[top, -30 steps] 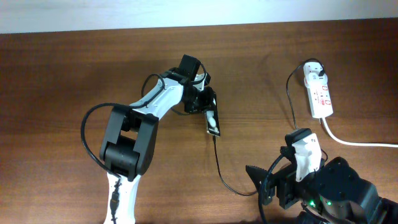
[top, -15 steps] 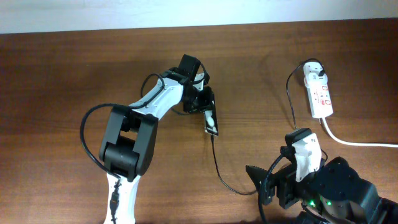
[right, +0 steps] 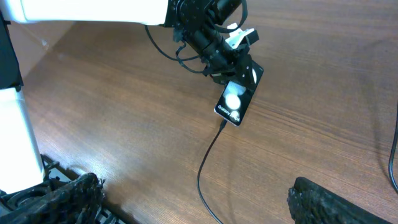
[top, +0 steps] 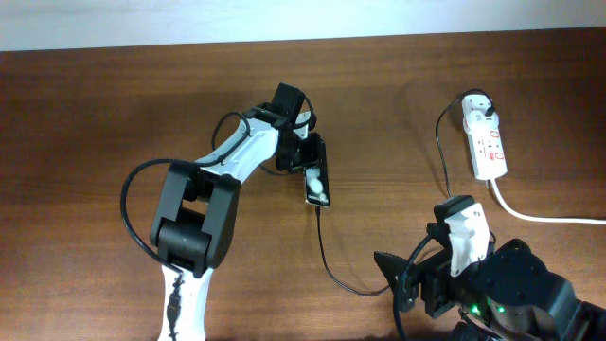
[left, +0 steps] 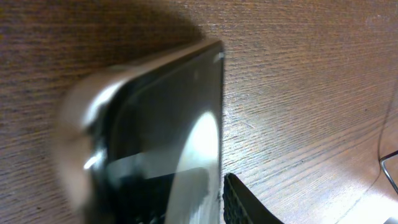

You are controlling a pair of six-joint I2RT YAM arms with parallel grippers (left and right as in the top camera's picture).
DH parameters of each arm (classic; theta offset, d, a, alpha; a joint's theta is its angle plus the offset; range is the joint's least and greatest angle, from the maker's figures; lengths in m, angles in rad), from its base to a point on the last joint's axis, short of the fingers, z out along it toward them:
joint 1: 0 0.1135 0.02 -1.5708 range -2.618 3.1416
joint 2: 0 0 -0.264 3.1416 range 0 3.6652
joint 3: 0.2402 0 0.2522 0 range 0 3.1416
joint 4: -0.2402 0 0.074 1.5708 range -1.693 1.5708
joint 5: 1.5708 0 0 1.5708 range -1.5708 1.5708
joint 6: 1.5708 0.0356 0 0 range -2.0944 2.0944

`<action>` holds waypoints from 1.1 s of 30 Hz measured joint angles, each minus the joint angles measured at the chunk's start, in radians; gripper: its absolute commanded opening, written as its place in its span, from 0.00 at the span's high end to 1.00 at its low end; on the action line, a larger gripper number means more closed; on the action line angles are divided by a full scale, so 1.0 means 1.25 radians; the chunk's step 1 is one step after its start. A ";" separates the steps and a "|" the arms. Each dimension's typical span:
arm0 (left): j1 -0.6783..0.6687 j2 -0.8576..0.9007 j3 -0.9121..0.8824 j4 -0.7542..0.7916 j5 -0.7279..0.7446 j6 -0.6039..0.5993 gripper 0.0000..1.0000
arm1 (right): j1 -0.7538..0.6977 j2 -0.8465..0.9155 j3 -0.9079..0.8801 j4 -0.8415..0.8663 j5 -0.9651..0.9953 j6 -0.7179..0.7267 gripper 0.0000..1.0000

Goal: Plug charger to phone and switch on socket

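I see a big brown wooden table (top: 95,114) that fills almost all of my view from above. The wood has thin dark lines in it. Past its far edge I see a pale white strip (top: 284,19). I cannot tell if it is wall or floor. The light is soft and even.

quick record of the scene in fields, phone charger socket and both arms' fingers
phone: on the table, face up
charger: tip meets the phone's near end, appears plugged in; white adapter at the socket's far end
socket: far right of the table; switch state too small to tell
left fingers: at the phone's far end; grip unclear
right fingers: wide open, empty
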 measured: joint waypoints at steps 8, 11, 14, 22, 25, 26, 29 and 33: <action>-0.001 -0.009 0.000 -0.019 -0.002 0.004 0.47 | 0.000 0.000 0.000 0.000 0.000 0.000 0.01; -0.001 -0.011 0.000 -0.021 -0.001 0.005 0.41 | 0.000 0.000 0.000 0.000 0.000 0.000 0.01; -0.001 -0.013 0.000 -0.021 0.000 0.004 0.34 | 0.000 0.000 0.000 0.000 0.000 0.000 0.01; -0.005 -0.027 0.009 -0.030 -0.030 0.005 0.01 | 0.000 0.000 0.000 0.000 0.000 0.000 0.01; -0.001 -0.029 0.014 -0.065 -0.068 0.006 0.01 | 0.000 0.000 0.000 0.000 0.000 0.000 0.01; 0.011 -0.029 0.025 -0.106 -0.083 0.007 0.01 | 0.000 0.000 0.000 0.000 0.000 0.000 0.01; 0.076 -0.011 0.075 -0.265 -0.137 0.042 0.01 | 0.000 0.000 0.000 0.000 0.000 0.000 0.01; 0.139 0.006 0.165 -0.483 -0.323 0.065 0.01 | 0.000 0.000 0.000 0.000 0.000 0.000 0.01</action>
